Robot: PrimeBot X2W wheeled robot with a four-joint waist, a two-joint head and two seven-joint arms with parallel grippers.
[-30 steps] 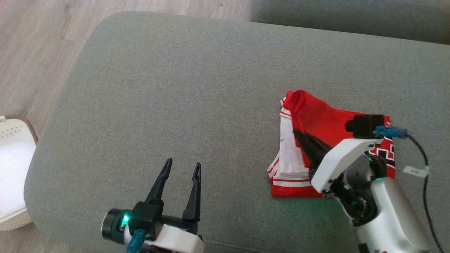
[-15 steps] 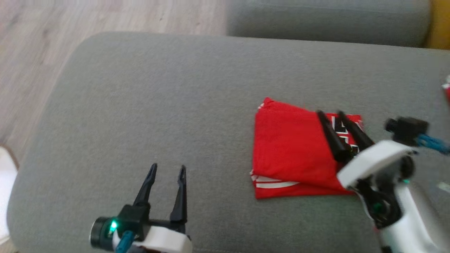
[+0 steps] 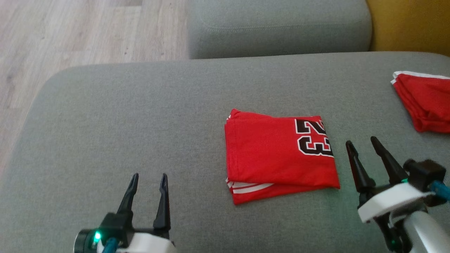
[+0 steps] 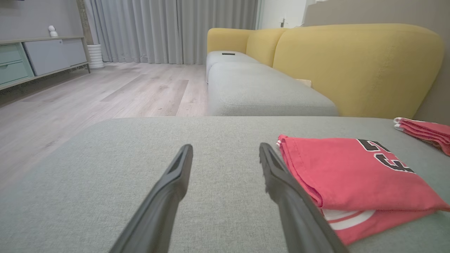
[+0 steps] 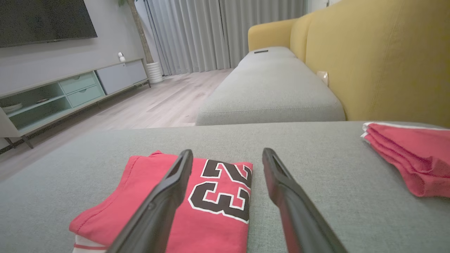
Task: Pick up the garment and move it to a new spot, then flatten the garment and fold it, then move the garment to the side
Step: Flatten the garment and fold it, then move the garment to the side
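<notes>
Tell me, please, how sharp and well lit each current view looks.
Head view: mostly sharp, soft even light, folded jersey vivid red. Left wrist view: jersey washed pinkish, jaws blurred near the lens. Right wrist view: same pale tint, number crisp.

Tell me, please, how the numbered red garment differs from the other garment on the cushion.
The numbered garment shows black numerals on top; the other garment shows plain red. The numbered garment lies flat and central; the other garment lies lumpier near the yellow backrest. Both are red, folded.
</notes>
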